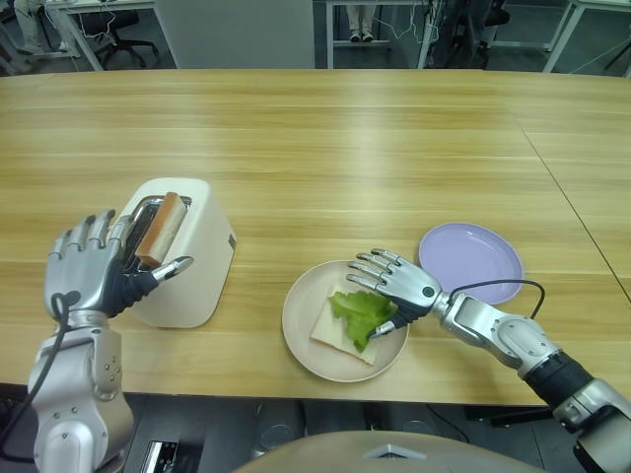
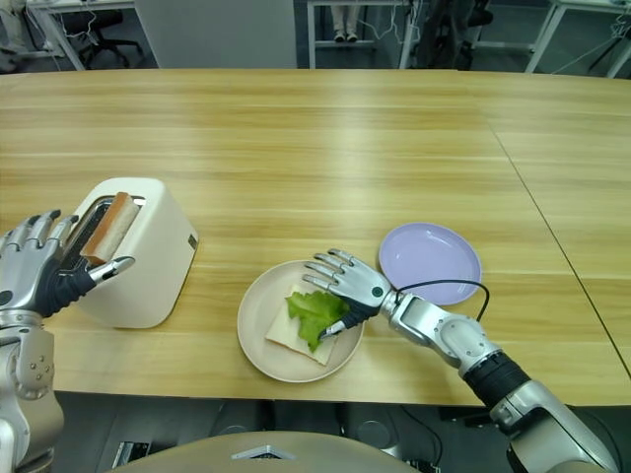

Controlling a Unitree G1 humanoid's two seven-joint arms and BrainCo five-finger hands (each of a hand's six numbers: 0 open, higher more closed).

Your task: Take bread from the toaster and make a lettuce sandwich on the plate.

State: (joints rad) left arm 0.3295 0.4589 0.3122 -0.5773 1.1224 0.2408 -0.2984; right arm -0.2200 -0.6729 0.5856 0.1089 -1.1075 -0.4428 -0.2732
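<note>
**Lettuce on the bread, second slice in the toaster**

Setup: long light wooden table [image 1: 345, 148]. At left, a cream box-shaped toaster [image 1: 197, 266] with one browned bread slice [image 1: 161, 229] standing upright in its top slot, upper half showing.

Left hand [image 1: 94, 274]: raised just beside the toaster's left side, palm toward it. Fingers are spread and pointing up, holding nothing. The thumb reaches across the near corner of the toaster, and the fingertips are level with the slot.

Centre: round beige plate [image 1: 294, 330] near the table's front edge. A square white bread slice [image 1: 330, 333] lies flat on it, with a crinkled green lettuce leaf [image 1: 357, 310] on top, toward the slice's right half.

Right hand [image 1: 402, 284]: low over the plate's right side, palm down. Fingers are fanned out above the leaf, with the thumb tip at the leaf's right edge. No closed grasp is seen.

Just beside the beige plate, to its right and farther back, is a round lilac plate [image 1: 471, 261].
</note>
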